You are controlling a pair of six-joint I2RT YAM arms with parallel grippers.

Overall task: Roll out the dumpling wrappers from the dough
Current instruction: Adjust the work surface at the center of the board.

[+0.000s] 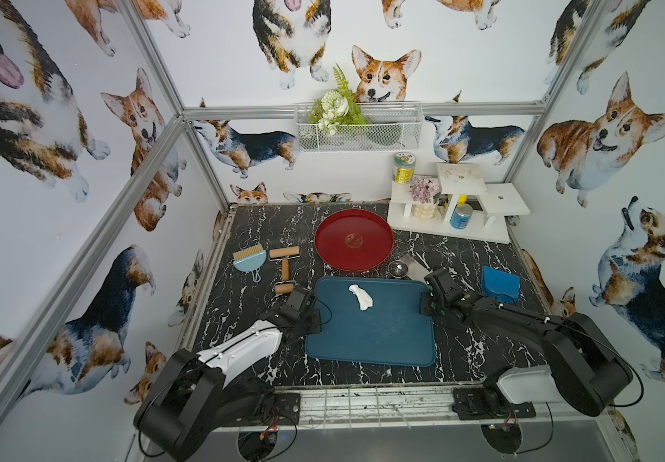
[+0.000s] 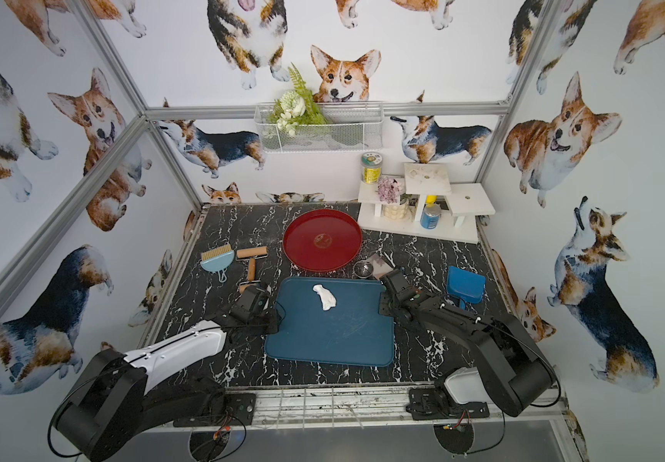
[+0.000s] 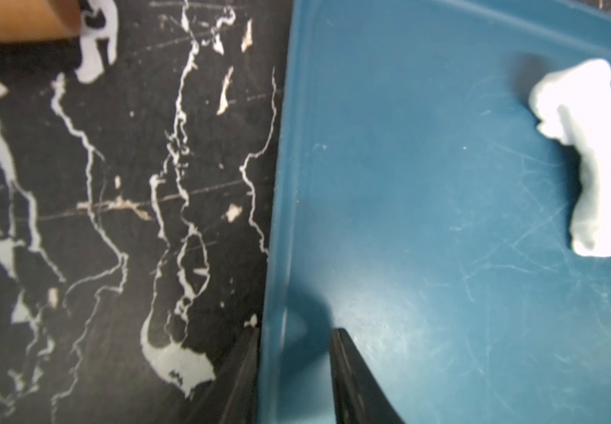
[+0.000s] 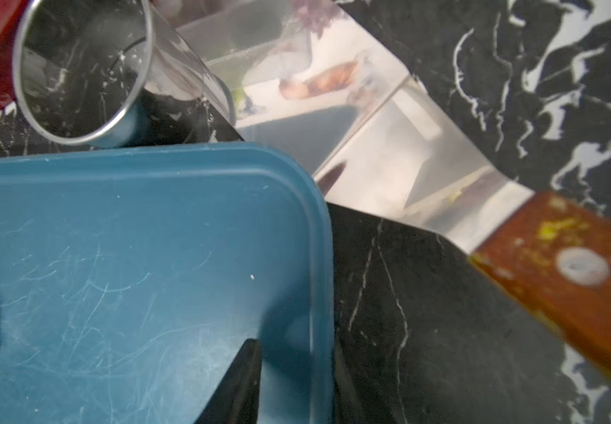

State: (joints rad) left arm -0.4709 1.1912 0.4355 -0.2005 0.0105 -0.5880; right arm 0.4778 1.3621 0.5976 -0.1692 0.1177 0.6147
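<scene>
I judge this as setup: my left tool (image 3: 295,334) and right tool (image 4: 293,347) straddle the tray (image 1: 371,340) rims, jaws apart, nothing clamped. Next probably calls for the roller (image 1: 285,266) on the dough (image 1: 361,297).

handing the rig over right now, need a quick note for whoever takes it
Left gripper: open, jaws straddling the blue tray's left edge, holding nothing.
Right gripper: open, straddling the tray's right edge, holding nothing.
Dough: one unrolled lump on the tray, toward its far side.
Wooden roller lies left of the tray; ring cutter and scraper off its far right corner; red plate holds no wrappers.
Done: nothing rolled yet.
Left: fetch roller, flatten dough, cut wrappers, likely plate them.
</scene>
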